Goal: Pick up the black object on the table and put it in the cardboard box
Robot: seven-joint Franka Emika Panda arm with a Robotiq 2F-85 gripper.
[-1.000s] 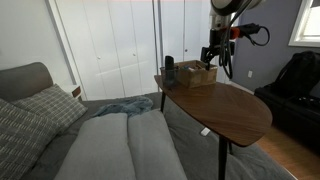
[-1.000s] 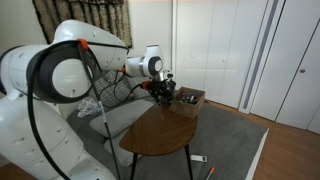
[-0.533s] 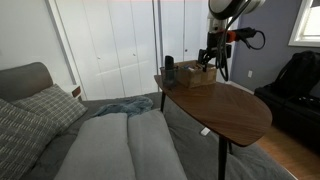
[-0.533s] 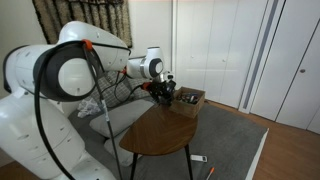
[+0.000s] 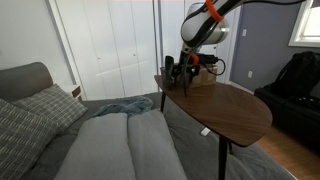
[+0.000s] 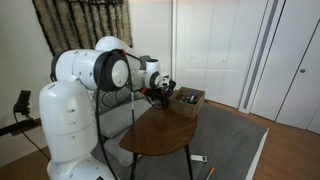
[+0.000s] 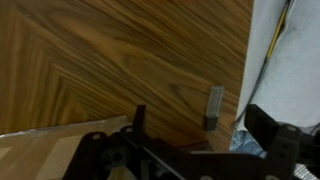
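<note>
Well, my gripper (image 5: 184,82): hung high over the far end of the worktop (image 5: 225,110), between the black object and the cardboard box.
Jaws: in the wrist view two dark parts stood apart with a small grey-and-black object on the wood between them, clamped on nothing; the picture was blurred.
Black object (image 5: 169,66): stood upright on the worktop near its far edge, well below my gripper; they did not touch.
Cardboard box (image 5: 207,74): sat on the same end of the worktop, partly behind my arm in an exterior view and showing clear of my gripper in an exterior view (image 6: 190,98).
Wrist view: wood grain of the worktop (image 7: 120,50) filled most of it, with a tan strip of the cardboard box (image 7: 40,150) at the lower left.
Arm (image 6: 100,75): its white bulk reached over from beside the worktop (image 6: 165,128).
Surroundings: a grey couch (image 5: 110,140) lay in front, white closet doors (image 5: 110,45) behind.
</note>
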